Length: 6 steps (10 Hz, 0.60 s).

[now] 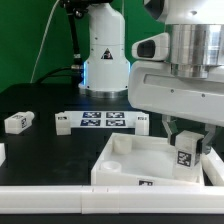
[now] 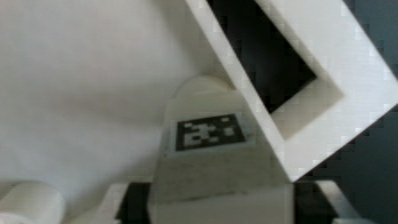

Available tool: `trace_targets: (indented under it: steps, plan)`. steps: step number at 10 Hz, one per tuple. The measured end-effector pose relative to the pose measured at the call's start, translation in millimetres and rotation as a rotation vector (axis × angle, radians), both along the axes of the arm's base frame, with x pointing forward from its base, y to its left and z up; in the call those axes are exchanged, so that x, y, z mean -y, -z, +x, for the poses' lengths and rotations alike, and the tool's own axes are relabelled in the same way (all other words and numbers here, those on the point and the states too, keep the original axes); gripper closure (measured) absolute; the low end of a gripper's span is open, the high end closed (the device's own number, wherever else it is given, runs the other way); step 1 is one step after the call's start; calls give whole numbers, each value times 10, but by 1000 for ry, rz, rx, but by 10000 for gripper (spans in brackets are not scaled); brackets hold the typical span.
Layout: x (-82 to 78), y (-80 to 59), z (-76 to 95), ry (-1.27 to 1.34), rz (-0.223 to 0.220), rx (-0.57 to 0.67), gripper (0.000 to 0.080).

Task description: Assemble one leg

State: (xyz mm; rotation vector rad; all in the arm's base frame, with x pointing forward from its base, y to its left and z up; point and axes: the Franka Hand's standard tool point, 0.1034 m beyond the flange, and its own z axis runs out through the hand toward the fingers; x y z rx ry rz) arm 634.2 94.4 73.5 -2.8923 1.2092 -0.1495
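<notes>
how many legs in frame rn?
4: the leg in the gripper over the white tray, a second leg on the exterior view's left, two more legs behind the tray. Others may be hidden.

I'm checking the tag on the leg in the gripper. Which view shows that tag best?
The wrist view: the leg fills the lower middle of the frame, its tag facing the camera. The exterior view shows the leg small in the gripper, over the white tray.

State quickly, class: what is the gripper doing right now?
Gripper: releasing the leg at a corner of the white tray.
</notes>
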Motion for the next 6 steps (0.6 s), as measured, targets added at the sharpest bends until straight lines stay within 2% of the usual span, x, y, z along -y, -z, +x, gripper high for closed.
trace_targets:
  steps: [2, 3, 4, 5, 6]
  plan:
    - [100, -6, -19, 85, -20, -2, 489]
    - [101, -5, -21, 94, -18, -2, 489]
    - [94, -5, -21, 89, -18, -3, 292]
    - [94, -5, -22, 89, -18, -3, 182]
    - [94, -5, -22, 89, -18, -3, 182]
